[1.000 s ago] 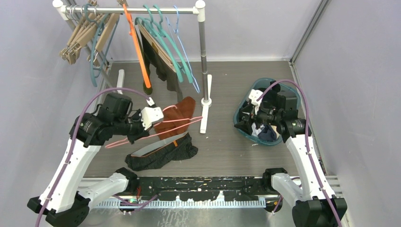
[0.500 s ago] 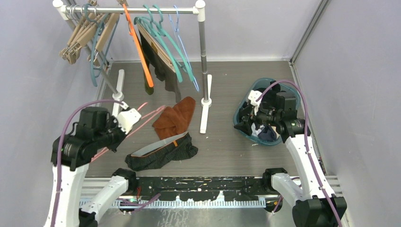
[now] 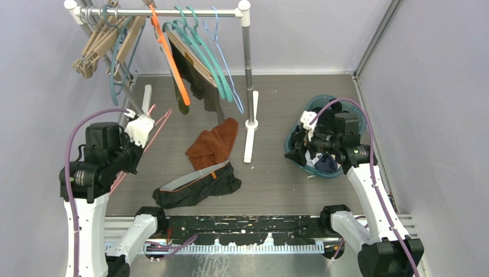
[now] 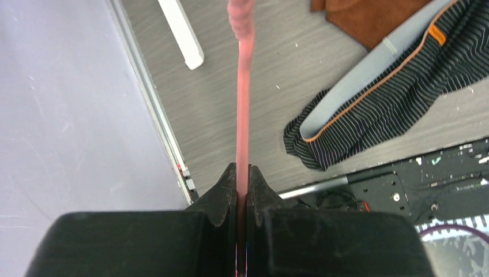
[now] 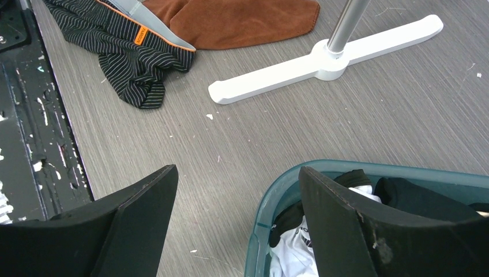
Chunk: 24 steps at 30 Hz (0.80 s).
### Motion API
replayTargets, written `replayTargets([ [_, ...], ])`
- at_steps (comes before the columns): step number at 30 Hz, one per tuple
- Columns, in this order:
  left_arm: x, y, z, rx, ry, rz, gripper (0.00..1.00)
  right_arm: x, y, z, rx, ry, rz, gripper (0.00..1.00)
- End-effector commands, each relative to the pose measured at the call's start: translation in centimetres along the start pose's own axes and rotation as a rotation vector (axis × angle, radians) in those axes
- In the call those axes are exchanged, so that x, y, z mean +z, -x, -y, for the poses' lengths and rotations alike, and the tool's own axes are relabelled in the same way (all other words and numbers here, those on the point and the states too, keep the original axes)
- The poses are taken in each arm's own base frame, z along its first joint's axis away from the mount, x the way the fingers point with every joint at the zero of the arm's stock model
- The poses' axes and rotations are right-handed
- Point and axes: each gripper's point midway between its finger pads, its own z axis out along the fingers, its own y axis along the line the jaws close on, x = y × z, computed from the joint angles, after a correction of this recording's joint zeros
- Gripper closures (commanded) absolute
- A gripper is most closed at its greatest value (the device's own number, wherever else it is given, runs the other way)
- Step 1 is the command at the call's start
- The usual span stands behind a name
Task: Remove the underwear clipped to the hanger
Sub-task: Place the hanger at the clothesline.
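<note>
1 orange label (image 5: 140,36) on the underwear (image 5: 130,66), lettering apparently unreadable.

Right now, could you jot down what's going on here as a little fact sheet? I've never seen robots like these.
Left gripper: shut on the pink hanger, which looks bare
Right gripper: open, empty, above the teal basket
Striped underwear: loose on the table, next to the rust-brown cloth
Basket contents: dark and white clothes
Rail: several hangers, dark garments hanging among them
</note>
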Motion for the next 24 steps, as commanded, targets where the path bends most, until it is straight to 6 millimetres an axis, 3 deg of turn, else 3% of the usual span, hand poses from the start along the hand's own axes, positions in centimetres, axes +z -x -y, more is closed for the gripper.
replayTargets([
  [1, -1.3, 5.3, -3.0, -0.055, 0.126, 0.201, 1.0, -0.1, 0.8, 0.3, -0.054, -0.018, 0.019, 0.17],
  [9, -1.2, 9.5, -6.0, -0.071, 0.214, 0.275, 1.0, 0.0, 0.7, 0.1, -0.063, -0.017, 0.011, 0.17],
  [17, -2.3, 13.7, -9.0, -0.1, 0.303, 0.344, 1.0, 0.2, 0.5, -0.2, -0.064, -0.009, 0.005, 0.17],
  [24, -1.9, 17.3, -10.9, -0.082, 0.323, 0.369, 1.0, 0.2, 0.5, -0.2, -0.073, -0.014, 0.002, 0.17],
])
